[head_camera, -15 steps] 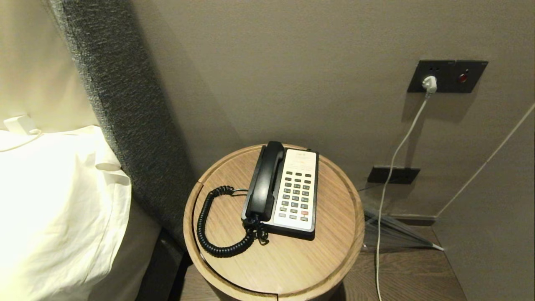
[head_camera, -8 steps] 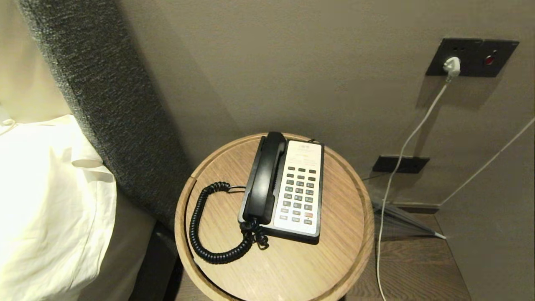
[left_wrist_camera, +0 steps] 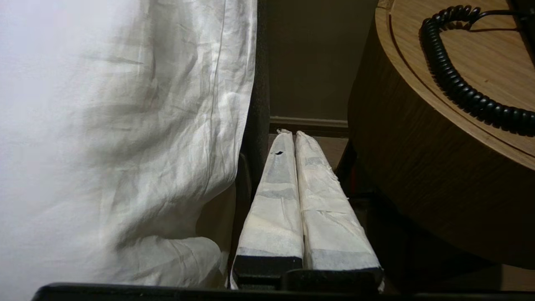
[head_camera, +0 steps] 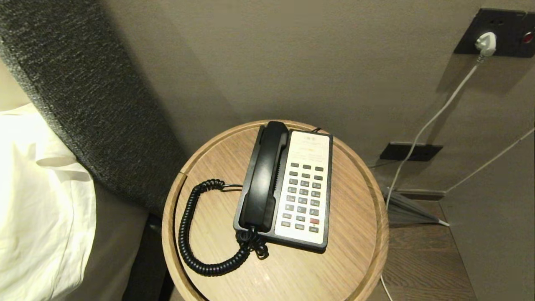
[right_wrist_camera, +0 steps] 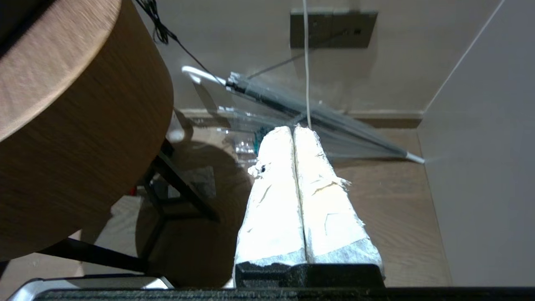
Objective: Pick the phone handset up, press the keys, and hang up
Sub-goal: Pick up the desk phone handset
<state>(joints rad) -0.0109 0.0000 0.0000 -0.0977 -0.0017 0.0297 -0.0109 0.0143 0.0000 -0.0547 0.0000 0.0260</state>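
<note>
Phone handset (head_camera: pixel 264 175) sitting in its cradle on the phone base (head_camera: pixel 285 240), on the round wooden side table (head_camera: pixel 347 251) by the wall.

Keys (head_camera: pixel 304 196) are right beside it on the white faceplate, and the coiled cord (head_camera: pixel 196 234) loops out across the tabletop toward the bed. Left gripper (left_wrist_camera: pixel 291 134) is down low between the white bedsheet (left_wrist_camera: pixel 125 138) and the table, taped fingers pressed together, nothing in them. Right gripper (right_wrist_camera: pixel 292 129) is low on the table's other side above the wooden floor (right_wrist_camera: pixel 397 200), near a folded clear umbrella (right_wrist_camera: pixel 301 108), also closed and empty.
</note>
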